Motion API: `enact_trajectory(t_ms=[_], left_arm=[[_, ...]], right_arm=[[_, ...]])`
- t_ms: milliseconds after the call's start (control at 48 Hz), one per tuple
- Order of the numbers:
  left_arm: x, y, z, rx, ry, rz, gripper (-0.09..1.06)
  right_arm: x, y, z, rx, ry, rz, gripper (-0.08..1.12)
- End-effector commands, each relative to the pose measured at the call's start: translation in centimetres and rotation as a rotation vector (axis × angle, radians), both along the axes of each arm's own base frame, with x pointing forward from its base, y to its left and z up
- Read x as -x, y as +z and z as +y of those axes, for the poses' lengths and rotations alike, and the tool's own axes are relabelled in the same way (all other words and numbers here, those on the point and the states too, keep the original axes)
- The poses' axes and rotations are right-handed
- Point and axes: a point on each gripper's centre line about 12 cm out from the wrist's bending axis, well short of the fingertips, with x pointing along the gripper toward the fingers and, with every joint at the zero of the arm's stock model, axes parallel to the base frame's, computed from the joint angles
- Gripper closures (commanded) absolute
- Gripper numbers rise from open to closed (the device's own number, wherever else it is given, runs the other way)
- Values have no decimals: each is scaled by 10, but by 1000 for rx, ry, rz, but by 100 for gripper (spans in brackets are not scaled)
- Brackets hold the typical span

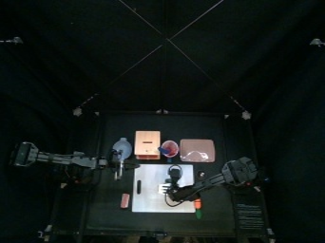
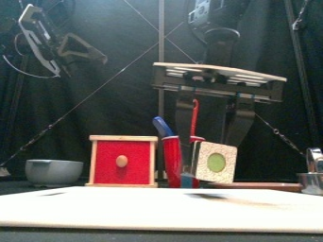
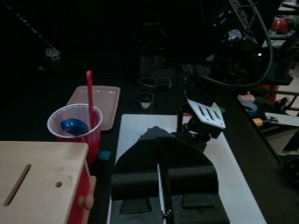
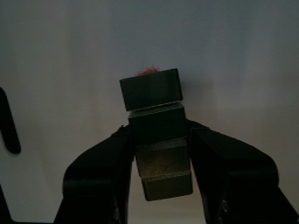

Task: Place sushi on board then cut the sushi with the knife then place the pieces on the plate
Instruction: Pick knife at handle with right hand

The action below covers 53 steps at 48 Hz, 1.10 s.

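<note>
Dark green sushi roll is in the right hand. Its jaws are closed on the roll's sides, and a good part of the roll sticks out past the tips. The blocks I can see are joined, not split.

I read the roll as over the white cutting board, around mid-board. In the front view its pale end face with the green centre sits low, close to the board surface. I can't tell if it's touching.

The board lies at the front middle of the tabletop. Behind it, toward the back edge, there's a row running left to right:
- blue-grey bowl
- wooden box, red drawer front facing the front edge
- red cup, just beside the box
- pink tray, just beside the cup

The blue knife and red knife both stand in the cup, the red one near upright and the blue one leaning left.

The left hand has its jaws together with nothing between them. It's near the board's left edge, in front of the bowl and box and well apart from the roll.

There's a small red bit on the tabletop just left of the board, toward the front edge. It's too small for me to say what it is.
</note>
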Motion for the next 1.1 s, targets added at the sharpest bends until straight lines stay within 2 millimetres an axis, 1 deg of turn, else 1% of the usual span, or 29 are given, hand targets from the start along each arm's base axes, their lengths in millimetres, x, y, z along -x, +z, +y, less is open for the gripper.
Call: enact_trajectory(t_ms=[21, 104, 208, 250, 333, 438, 562, 708, 833, 958, 1104], left_arm=[[-2, 5, 1, -4, 2, -17, 98], [-2, 5, 1, -4, 3, -15, 98], [-1, 3, 1, -4, 3, -12, 98], [-1, 3, 1, -4, 5, -11, 98], [-1, 3, 2, -4, 6, -9, 98], [-1, 2, 3, -4, 9, -8, 98], [-1, 2, 3, -4, 9, -9, 98], [-1, 3, 3, -1, 10, -9, 98], [-1, 3, 4, 0, 16, -11, 98], [0, 2, 5, 0, 19, -9, 98], [0, 3, 5, 3, 20, -11, 98]], right_arm=[[-12, 10, -3, -4, -14, -33, 42], [-15, 7, -4, -2, -13, -26, 37], [-16, 5, -5, 2, -14, -19, 26], [-15, 3, -5, 3, -13, -15, 20], [-16, 5, -5, 6, -14, -18, 13], [-16, 10, -6, 16, -8, -21, 11], [-14, 23, -7, 24, 10, -25, 11], [-6, 50, -9, 48, 79, -29, 11], [4, 81, -15, 92, 200, -30, 11], [22, 116, -25, 128, 348, -11, 11], [38, 149, -45, 157, 477, 0, 11]])
